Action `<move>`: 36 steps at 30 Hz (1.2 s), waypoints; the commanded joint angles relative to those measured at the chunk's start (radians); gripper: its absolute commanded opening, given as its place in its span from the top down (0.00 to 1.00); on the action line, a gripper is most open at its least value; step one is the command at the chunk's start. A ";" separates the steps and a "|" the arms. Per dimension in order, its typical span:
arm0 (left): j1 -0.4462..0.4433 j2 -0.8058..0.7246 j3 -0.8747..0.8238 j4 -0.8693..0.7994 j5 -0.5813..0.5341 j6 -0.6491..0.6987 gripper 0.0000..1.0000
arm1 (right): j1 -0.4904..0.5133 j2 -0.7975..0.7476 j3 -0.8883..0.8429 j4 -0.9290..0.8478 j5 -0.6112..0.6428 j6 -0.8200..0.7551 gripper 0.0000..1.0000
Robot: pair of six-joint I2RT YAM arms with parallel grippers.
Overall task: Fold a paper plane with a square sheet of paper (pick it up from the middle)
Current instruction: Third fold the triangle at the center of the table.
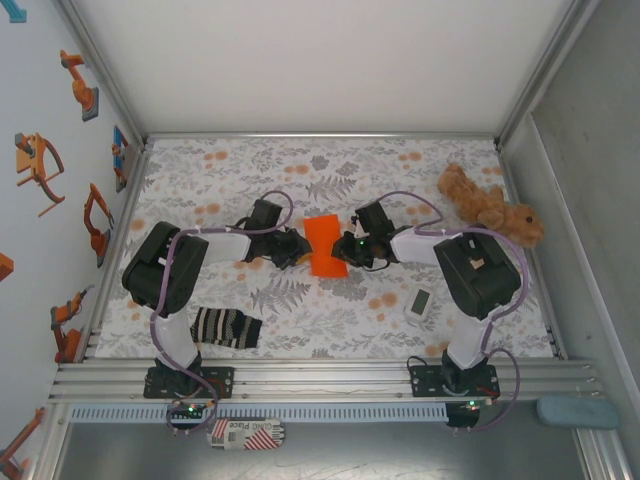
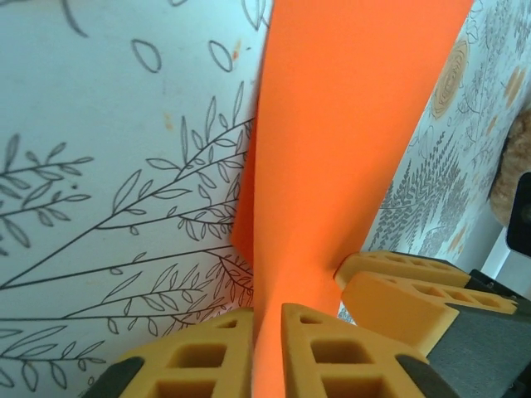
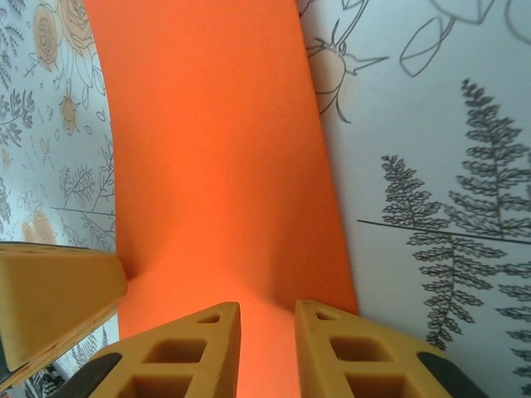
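The square sheet of paper [image 1: 325, 245], bright orange, is at the middle of the flowered cloth, bent upward between both grippers. My left gripper [image 1: 297, 248] is shut on its left edge; in the left wrist view the paper [image 2: 348, 124] runs as a thin upright sheet pinched between the pads of this gripper [image 2: 267, 313]. My right gripper [image 1: 351, 248] is at the opposite edge. Its jaws [image 3: 267, 308] stand a little apart, with the paper [image 3: 216, 149] showing in the gap. One gripper's fingers [image 2: 398, 290] show in the other's view.
A striped black-and-white sock [image 1: 226, 327] lies near the left arm's base. A brown plush toy [image 1: 490, 205] sits at the back right, and a small white device [image 1: 419, 303] lies near the right arm. Metal rails border the cloth.
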 commanded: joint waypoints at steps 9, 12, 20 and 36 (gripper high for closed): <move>0.009 -0.006 -0.001 0.033 0.026 -0.037 1.00 | -0.011 -0.154 -0.030 0.069 0.061 -0.100 0.60; 0.014 -0.017 -0.003 0.033 0.027 -0.048 1.00 | -0.011 -0.208 -0.056 0.074 0.105 -0.152 0.50; 0.023 -0.036 0.007 0.015 0.026 -0.076 1.00 | -0.002 -0.339 -0.127 0.094 0.292 -0.392 0.01; 0.028 -0.045 0.056 -0.054 0.032 -0.098 1.00 | 0.128 -0.315 -0.211 0.248 0.327 -0.839 0.13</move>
